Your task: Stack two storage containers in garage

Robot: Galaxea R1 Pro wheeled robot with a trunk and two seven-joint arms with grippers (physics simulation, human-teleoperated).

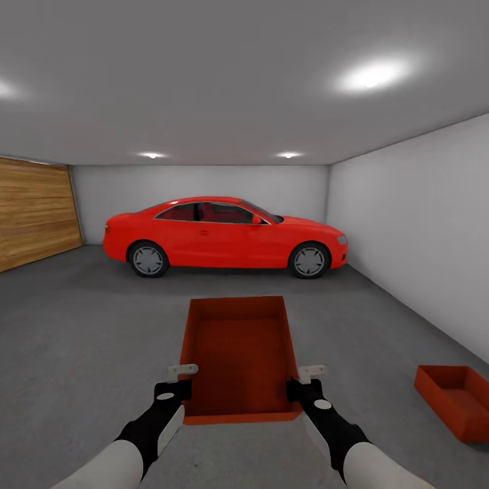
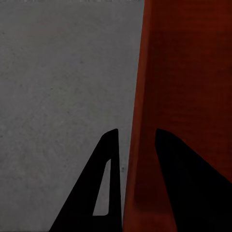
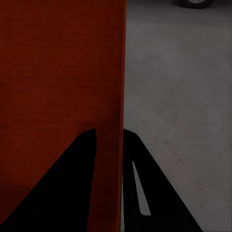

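I am in the garage. One red-orange storage container [image 1: 239,353] hangs in front of me above the dark grey concrete floor [image 1: 81,339], carried between both arms. My left gripper [image 1: 178,380] is shut on its left wall [image 2: 145,121], one finger inside and one outside. On the opposite side my right gripper [image 1: 304,382] is shut on the right wall [image 3: 113,96] the same way. The second storage container [image 1: 459,399] sits on the floor at the lower right, near the side wall.
A red car [image 1: 224,236] is parked across the back of the garage. The wooden-plank door [image 1: 34,214] fills the left wall. A plain white wall [image 1: 421,231] runs along the right. Open concrete lies between me and the car.
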